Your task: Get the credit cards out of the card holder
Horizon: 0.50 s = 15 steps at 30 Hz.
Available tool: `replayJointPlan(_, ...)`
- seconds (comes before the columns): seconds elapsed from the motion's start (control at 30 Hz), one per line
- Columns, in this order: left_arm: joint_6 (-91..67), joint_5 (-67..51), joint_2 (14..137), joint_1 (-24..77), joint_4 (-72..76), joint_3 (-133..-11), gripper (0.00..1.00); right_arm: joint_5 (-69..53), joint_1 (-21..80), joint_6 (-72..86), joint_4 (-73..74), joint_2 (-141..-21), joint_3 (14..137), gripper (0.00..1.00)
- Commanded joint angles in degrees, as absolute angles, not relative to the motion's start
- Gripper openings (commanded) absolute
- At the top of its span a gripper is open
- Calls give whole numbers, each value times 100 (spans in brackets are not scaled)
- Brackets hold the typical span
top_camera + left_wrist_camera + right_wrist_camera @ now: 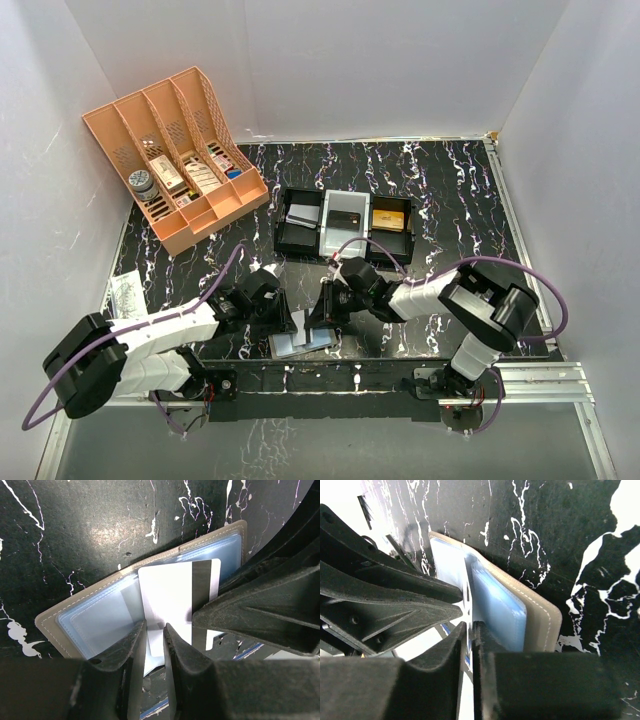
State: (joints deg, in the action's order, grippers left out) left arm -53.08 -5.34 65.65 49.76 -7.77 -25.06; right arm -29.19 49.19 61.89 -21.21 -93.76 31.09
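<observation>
The card holder (303, 343) lies open near the table's front edge, its grey-brown cover and grey-blue clear slots facing up (95, 622). A white credit card (167, 590) with a black stripe sticks halfway out of a slot. My left gripper (155, 629) stands over the holder with its jaws a narrow gap apart, tips on the card and nothing between them. My right gripper (469, 627) comes in from the other side, and the card's thin edge (468, 587) runs into its almost closed jaws. The two grippers (290, 322) (322, 312) nearly touch.
A black three-compartment tray (345, 222) holding flat items sits behind the grippers. A big orange lattice organiser (175, 155) fills the back left corner. A scrap of printed paper (127, 290) lies at the left edge. White walls close in three sides.
</observation>
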Motion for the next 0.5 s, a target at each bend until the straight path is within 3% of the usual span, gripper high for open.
replayJointPlan(0.0, -5247, -367, 6423, 5002, -1036, -2394, 19, -2490, 4974, 6270, -2233, -9218, 3232, 2)
replayJointPlan(0.17, -5217, -281, 6226, 5002, -1100, -2397, 22, -1775, 4959, 6063, -1561, -8544, 3136, 0)
replayJointPlan(0.47, -5238, -670, 5965, 5003, -510, -2375, 42, -2314, 4902, 6186, -2035, -8335, 2663, 0)
